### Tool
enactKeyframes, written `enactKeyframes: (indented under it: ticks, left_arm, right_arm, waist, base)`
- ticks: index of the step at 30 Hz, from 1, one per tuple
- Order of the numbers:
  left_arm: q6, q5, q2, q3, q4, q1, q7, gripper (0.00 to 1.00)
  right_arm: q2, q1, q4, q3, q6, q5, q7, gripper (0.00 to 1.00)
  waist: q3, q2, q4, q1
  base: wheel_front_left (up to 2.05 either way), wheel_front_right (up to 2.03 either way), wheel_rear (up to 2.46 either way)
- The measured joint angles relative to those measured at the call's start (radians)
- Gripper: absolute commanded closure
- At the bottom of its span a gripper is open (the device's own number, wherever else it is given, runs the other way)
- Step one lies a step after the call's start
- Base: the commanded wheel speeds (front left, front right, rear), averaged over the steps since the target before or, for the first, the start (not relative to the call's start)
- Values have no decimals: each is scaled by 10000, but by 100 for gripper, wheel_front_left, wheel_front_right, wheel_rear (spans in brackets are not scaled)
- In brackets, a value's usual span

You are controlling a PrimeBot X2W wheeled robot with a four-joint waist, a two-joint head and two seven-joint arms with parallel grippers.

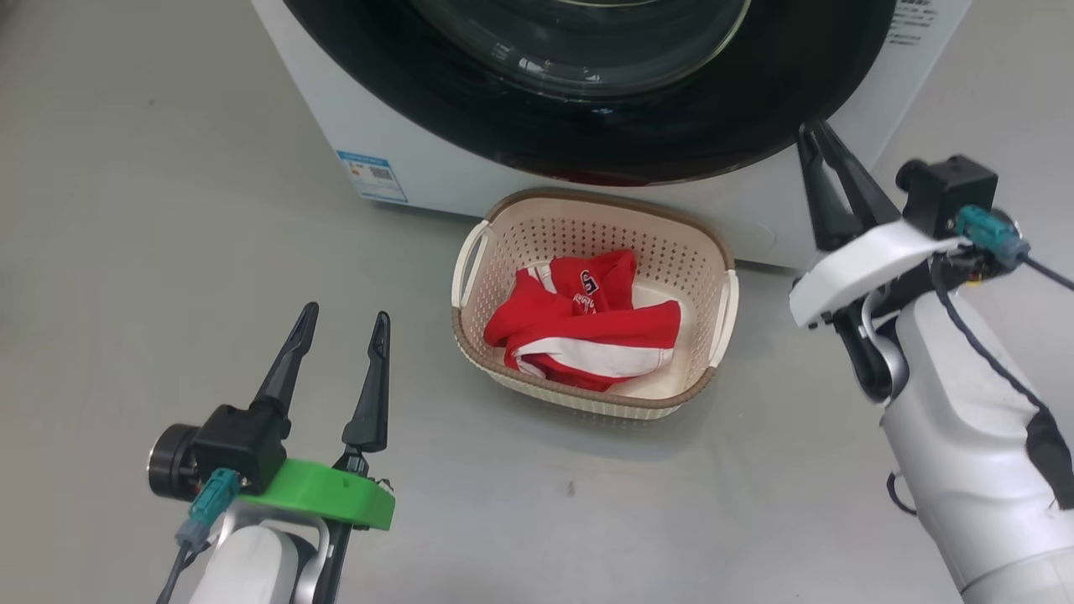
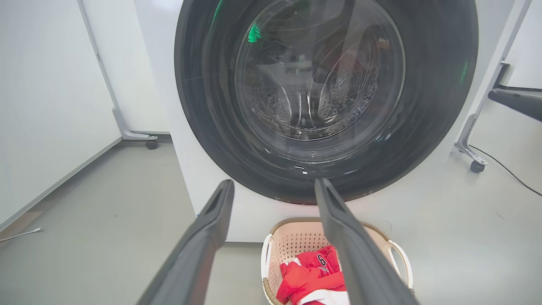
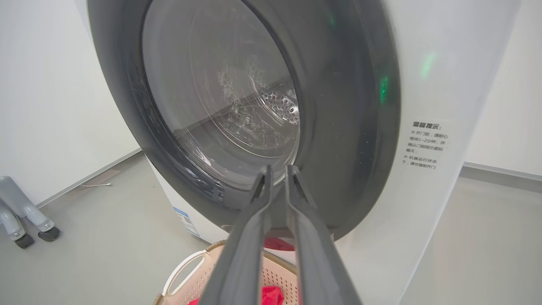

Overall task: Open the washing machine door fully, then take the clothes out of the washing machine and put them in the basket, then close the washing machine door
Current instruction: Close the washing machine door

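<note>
- My left hand (image 1: 346,315) is spread wide and holds nothing. It is held well above the floor (image 1: 151,184), fingers aimed at the washing machine (image 1: 436,168).
- The basket (image 1: 579,198) sits on the floor to the right of that hand and a little ahead of its fingertips, between my two hands and close against the machine's front. I judge it was set there so a load needs only a short drop from the opening.
- The clothes (image 1: 587,327) lie bunched inside the basket, red with a white stripe across the near fold and a small printed badge on top. That part of the job looks done.
- My right hand (image 1: 814,130) is narrow, its fingers almost together with nothing between them. It is raised, and its tips are right by the lower right rim of the washing machine door (image 1: 470,92). I read that pose as suited to pushing, since nearly closed fingers make one stiff point against the rim.
- From both wrist views the door looks flat against the front, with the drum (image 2: 334,97) visible through the glass. I cannot tell whether the latch has caught.
- A red patch shows at the door's lowest edge, below my right fingertips. I take it for the clothes mirrored in the gloss, though trapped fabric cannot be ruled out.
</note>
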Motion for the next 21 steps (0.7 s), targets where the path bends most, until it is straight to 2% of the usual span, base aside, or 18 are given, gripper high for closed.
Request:
enactKeyframes:
  ticks: [1,9,21]
  left_arm:
    - [0,2,15,12,29,34,0,0]
    - [0,59,232,17,240,439,0,0]
    - [0,151,330,-27,508,1058,0,0]
  right_arm:
    - [17,148,-2,-35,0,19,-2,0]
    - [213,1198,-431,-324,-119,92,-90,0]
    - [447,3293,-1567,-965,-732,259,-121,0]
  waist:
    - [-69,0,-51,0]
    - [-659,0,-462,0]
    - [-1582,0,-1013,0]
  base:
    - [0,0,0]
    - [0,0,0]
    - [0,0,0]
